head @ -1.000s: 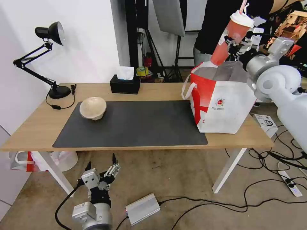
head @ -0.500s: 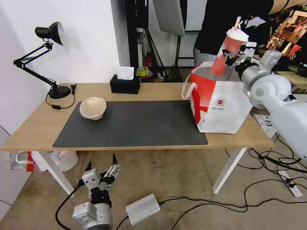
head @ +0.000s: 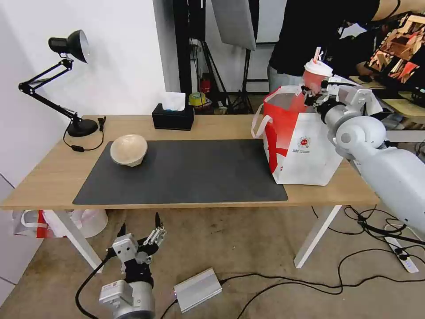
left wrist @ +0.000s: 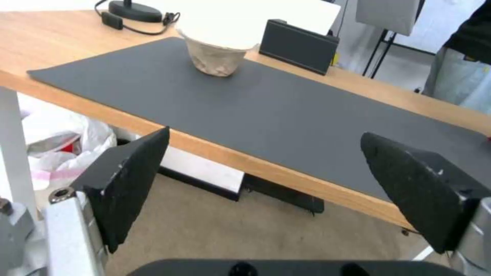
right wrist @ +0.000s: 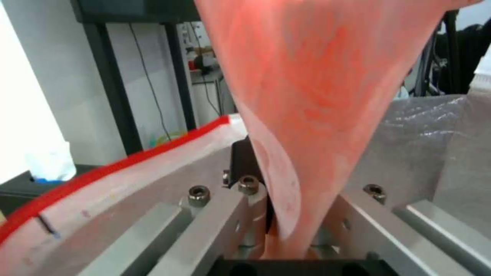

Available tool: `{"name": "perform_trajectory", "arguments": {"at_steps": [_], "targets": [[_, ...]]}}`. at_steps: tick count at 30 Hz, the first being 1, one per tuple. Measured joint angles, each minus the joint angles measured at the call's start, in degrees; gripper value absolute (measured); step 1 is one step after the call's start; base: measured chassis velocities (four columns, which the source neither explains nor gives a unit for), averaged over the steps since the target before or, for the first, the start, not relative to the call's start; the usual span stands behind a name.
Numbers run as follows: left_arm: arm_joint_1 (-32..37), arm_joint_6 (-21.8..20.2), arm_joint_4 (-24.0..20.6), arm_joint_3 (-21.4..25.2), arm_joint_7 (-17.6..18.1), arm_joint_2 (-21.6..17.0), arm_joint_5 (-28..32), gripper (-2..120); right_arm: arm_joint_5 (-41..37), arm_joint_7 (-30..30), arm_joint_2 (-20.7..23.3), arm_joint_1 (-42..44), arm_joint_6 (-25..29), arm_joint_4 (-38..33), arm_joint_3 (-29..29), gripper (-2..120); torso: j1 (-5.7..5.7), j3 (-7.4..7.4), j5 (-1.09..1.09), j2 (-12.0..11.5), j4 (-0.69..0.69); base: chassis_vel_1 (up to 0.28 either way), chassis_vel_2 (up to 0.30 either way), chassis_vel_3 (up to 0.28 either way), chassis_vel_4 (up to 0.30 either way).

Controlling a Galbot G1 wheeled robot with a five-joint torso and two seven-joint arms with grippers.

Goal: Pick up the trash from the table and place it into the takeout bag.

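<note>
1. Now red drink cup point(head: 313, 79), white lid and straw up top, sits clamped in my right gripper point(head: 317, 91); its lower half is down inside the mouth of the takeout bag point(head: 305, 150), lid above the rim.
2. Right wrist view: cup body point(right wrist: 317, 96) runs between my fingers point(right wrist: 245, 214), pinched well above the base, with the bag's red rim and silvery lining around it.
3. Bag stands upright on the table point(head: 53, 181), at the right end, just off the edge of the dark mat point(head: 186, 173).
4. Beige pulp bowl point(head: 129, 149) rests on the mat's far-left corner, well apart from the bag; left wrist view shows it point(left wrist: 217, 50) too.
5. Black tissue box point(head: 173, 116) sits at the table's back edge, desk lamp point(head: 71, 48) at the left end.
6. My left gripper point(head: 139, 235) hangs low below the table's front edge, fingers spread wide, holding nothing.
</note>
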State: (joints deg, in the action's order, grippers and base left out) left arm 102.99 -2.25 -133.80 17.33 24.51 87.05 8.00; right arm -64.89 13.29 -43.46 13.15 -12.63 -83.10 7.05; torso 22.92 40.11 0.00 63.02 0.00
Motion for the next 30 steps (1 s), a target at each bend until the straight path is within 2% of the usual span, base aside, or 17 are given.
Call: {"name": "perform_trajectory", "arguments": {"at_steps": [11,15,16,18,20,23,25,29,30], "targets": [[0.4,0.0,-0.3,-0.3,-0.1,0.0,0.0,100,0.0,1.3,-1.0,0.4,0.0,-0.3,0.8,4,0.00,0.00,0.00,0.0,0.00,0.000,0.000,0.000,0.000],[0.4,0.0,-0.4,-0.2,-0.1,0.1,0.0,100,-0.4,1.3,-0.7,0.7,0.0,-1.4,0.6,20,0.00,0.00,0.00,0.0,0.00,0.000,0.000,0.000,0.000],[0.4,0.0,-0.4,-0.2,-0.1,0.1,0.0,100,-0.4,1.3,-0.7,0.7,0.0,-1.4,0.6,20,0.00,0.00,0.00,0.0,0.00,0.000,0.000,0.000,0.000],[0.4,0.0,-0.5,-0.2,-0.1,0.3,0.0,100,-0.4,1.4,-0.6,1.3,-0.1,-2.2,0.4,32,0.00,0.00,0.00,0.0,0.00,0.000,0.000,0.000,0.000],[0.4,0.0,-0.5,-0.3,-0.1,0.3,0.0,100,-0.3,1.5,-0.6,1.6,-0.1,-2.6,0.3,35,0.00,0.00,0.00,0.0,0.00,0.000,0.000,0.000,0.000],[0.4,0.0,-0.6,0.0,-0.1,0.4,-0.2,100,0.5,1.6,-0.8,2.6,-0.4,-3.8,-0.4,49,0.00,0.00,0.00,0.0,0.00,0.000,0.000,0.000,0.000],[0.4,0.0,-0.7,0.1,-0.2,0.4,-0.2,100,0.8,1.5,-0.9,2.7,-0.4,-4.0,-0.6,53,0.00,0.00,0.00,0.0,0.00,0.000,0.000,0.000,0.000],[0.4,0.0,-1.1,0.6,-0.2,0.3,-0.2,100,1.0,1.4,-0.9,2.9,-0.9,-4.4,-0.7,71,0.00,0.00,0.00,0.0,0.00,0.000,0.000,0.000,0.000],[0.4,0.0,-1.1,0.6,-0.2,0.3,-0.2,100,1.0,1.4,-0.9,2.9,-0.9,-4.4,-0.7,71,0.00,0.00,0.00,0.0,0.00,0.000,0.000,0.000,0.000]]}}
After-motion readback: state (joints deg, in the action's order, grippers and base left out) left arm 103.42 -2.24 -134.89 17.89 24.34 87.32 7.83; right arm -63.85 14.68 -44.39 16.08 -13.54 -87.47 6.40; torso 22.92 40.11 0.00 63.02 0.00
